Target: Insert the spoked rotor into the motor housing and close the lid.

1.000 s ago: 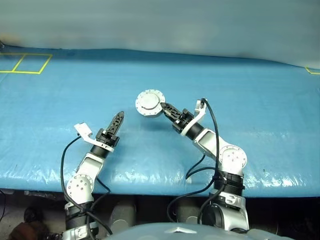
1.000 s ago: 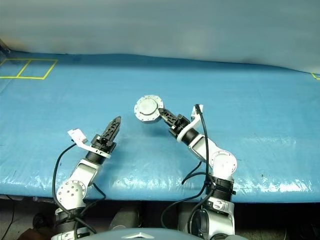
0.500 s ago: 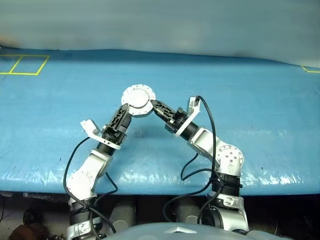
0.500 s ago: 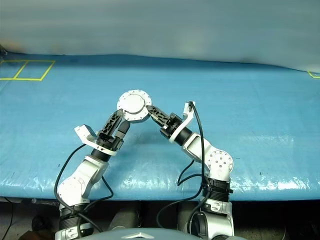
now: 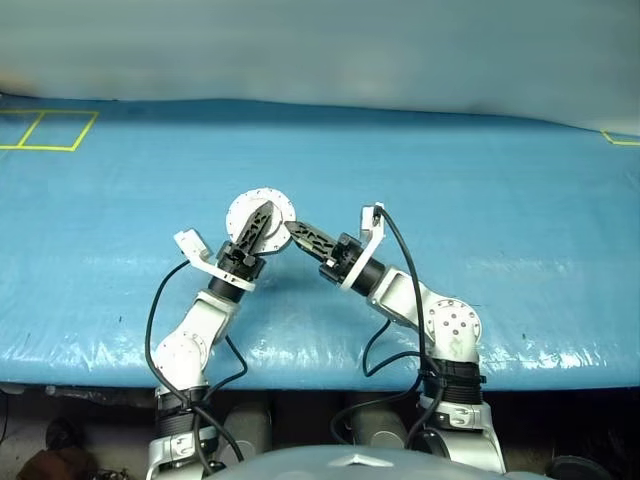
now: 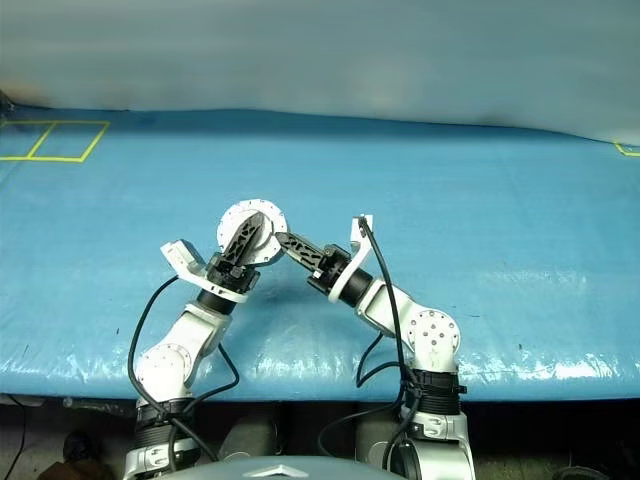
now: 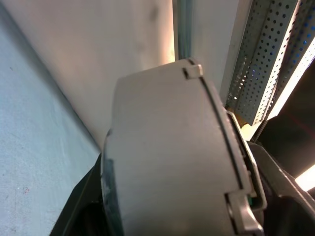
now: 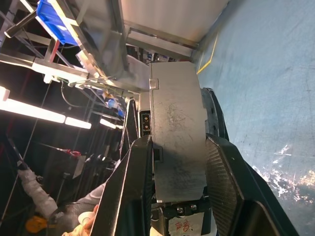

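Note:
The motor housing (image 5: 240, 212) is a round silver-grey disc held up above the blue table, flat face toward me. The lid (image 7: 162, 157) lies closed against it, with a seam along the rim. My right gripper (image 5: 292, 231) is shut on the housing's edge from the right, and its fingers (image 8: 132, 187) clamp the housing (image 8: 177, 132) across its thickness. My left gripper (image 5: 267, 213) reaches up from the left and stands open. One of its fingers lies across the housing's front face and the other behind. The spoked rotor is hidden.
The table is covered by a blue sheet (image 5: 480, 200), with its front edge close to me. Yellow tape squares (image 5: 48, 128) mark its far left corner and a yellow tape corner (image 5: 622, 140) the far right. Metal racks (image 8: 83, 54) and a person's hand (image 8: 84, 216) stand beyond the table.
My right gripper has carried the housing leftward and nearer to me. My left gripper has come in from the left and now straddles the housing, its fingers narrowing.

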{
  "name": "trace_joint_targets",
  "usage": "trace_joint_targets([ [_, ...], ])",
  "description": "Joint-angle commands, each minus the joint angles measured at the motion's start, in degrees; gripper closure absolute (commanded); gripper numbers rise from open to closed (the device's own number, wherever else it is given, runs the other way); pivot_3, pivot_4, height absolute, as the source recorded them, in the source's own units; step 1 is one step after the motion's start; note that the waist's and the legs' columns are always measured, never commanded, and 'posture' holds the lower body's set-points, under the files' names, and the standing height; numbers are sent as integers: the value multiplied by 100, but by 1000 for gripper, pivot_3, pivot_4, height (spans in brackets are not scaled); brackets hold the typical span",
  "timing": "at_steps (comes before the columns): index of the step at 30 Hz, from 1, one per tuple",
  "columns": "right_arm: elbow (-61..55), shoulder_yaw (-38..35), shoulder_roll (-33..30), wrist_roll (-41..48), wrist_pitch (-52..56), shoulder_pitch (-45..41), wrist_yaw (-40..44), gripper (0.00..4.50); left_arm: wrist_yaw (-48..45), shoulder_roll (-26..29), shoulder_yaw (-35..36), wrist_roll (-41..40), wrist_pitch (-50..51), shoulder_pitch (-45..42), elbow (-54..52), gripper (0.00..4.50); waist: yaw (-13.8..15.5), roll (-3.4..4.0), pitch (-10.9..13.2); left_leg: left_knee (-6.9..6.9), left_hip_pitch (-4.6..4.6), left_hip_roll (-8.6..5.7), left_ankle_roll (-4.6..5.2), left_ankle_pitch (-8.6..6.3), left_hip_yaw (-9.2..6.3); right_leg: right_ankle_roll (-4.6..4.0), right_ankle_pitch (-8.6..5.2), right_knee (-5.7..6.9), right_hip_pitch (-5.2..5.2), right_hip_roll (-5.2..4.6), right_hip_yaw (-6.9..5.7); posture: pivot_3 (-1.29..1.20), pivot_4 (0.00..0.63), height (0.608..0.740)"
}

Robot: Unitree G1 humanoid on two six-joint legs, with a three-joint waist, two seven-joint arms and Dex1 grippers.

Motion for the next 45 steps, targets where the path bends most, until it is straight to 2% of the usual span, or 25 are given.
trace_joint_targets([
  [1, -138, 48, 85, 141, -110, -110, -8, 3300, 139, -116, 51, -117, -76, 11, -163, 1835, 0, 0, 0, 1, 0, 0, 0, 0, 0, 0, 0, 0, 0, 0, 1, 0, 150, 740],
  [6, -98, 69, 70, -51, -322, -141, 56, 3300, 514, -173, 149, -543, 31, -9, -73, 1836, 2, 0, 0, 3, 0, 0, 0, 0, 0, 1, 1, 1, 0, 0, 1, 0, 150, 740],
  [7, -109, 82, 47, -146, -383, -151, 87, 2762, 571, -181, 164, -543, -15, -13, -57, 1836, 1, 0, 0, 3, 0, 0, 0, 0, 0, 2, 1, 1, 0, 0, 1, 0, 150, 740],
  [9, -110, 102, -2, -342, -487, -178, 74, 2299, 694, -206, 193, -497, -127, 2, -18, 1836, 1, 0, 0, 3, 1, 0, 0, 0, 0, 2, 1, 2, 1, 0, 1, 0, 150, 740],
  [13, -113, 92, 12, -941, -996, -243, -117, 1011, 965, -306, 330, -296, -510, -28, 148, 1836, 3, 0, 0, 4, 2, 0, 0, 0, 1, 2, 1, 2, 1, 0, 1, 0, 150, 740],
  [17, -6, 17, 20, -1312, -1330, -292, -188, 1011, 1378, -354, 602, 20, -1133, -265, 483, 1836, 12, -1, -1, 4, 2, -1, -1, 0, 1, 4, 2, 2, 1, 0, 1, 0, 150, 740],
  [21, -10, 51, -74, -1493, -1345, -239, -71, 1011, 2171, -241, 1266, 445, -2278, -940, 1151, 1836, 54, -9, 2, 9, 0, -1, -3, 2, -1, 5, 7, 3, 1, 2, 1, 0, 150, 740],
  [29, -33, 99, -173, -1798, -1401, -123, 136, 1011, 3164, 608, 1735, 1329, -2588, -1871, 2509, 1836, 96, -15, 0, 13, 0, -5, -3, 2, -2, 40, 29, -1, 7, 2, 3, 0, 150, 740],
  [35, -9, 178, -112, -1943, -1354, -125, 177, 1011, 3408, 705, 1888, 1688, -2699, -1777, 2538, 1836, 42, -15, -2, 26, 8, -4, -4, 2, -2, 44, 32, 5, 17, 2, 5, 0, 150, 740],
  [36, 1, 172, -104, -1934, -1324, -123, 169, 983, 3490, 696, 1916, 1747, -2721, -1699, 2453, 1301, 20, -14, -3, 26, 10, -4, -3, 3, -1, 44, 32, 5, 17, 3, 5, 0, 150, 740],
  [37, 13, 172, -102, -1943, -1307, -123, 165, 983, 3569, 688, 1950, 1830, -2801, -1628, 2373, 1144, -3, -12, -4, 26, 12, -4, -3, 2, -1, 44, 32, 6, 19, 2, 6, 0, 150, 740],
  [40, 50, 165, -113, -1957, -1266, -130, 160, 983, 3871, 671, 2034, 2205, -3189, -1331, 1977, 150, -43, -4, -10, 25, 24, -2, -3, 2, 4, 40, 35, 7, 23, 3, 10, 0, 150, 740],
  [45, 182, 161, -160, -1929, -1072, -206, 153, 983, 4121, 706, 2203, 2641, -3786, -912, 1382, 68, -28, -3, -11, 23, 34, 1, -3, 2, 8, 34, 35, 8, 29, 4, 12, 0, 150, 740],
])
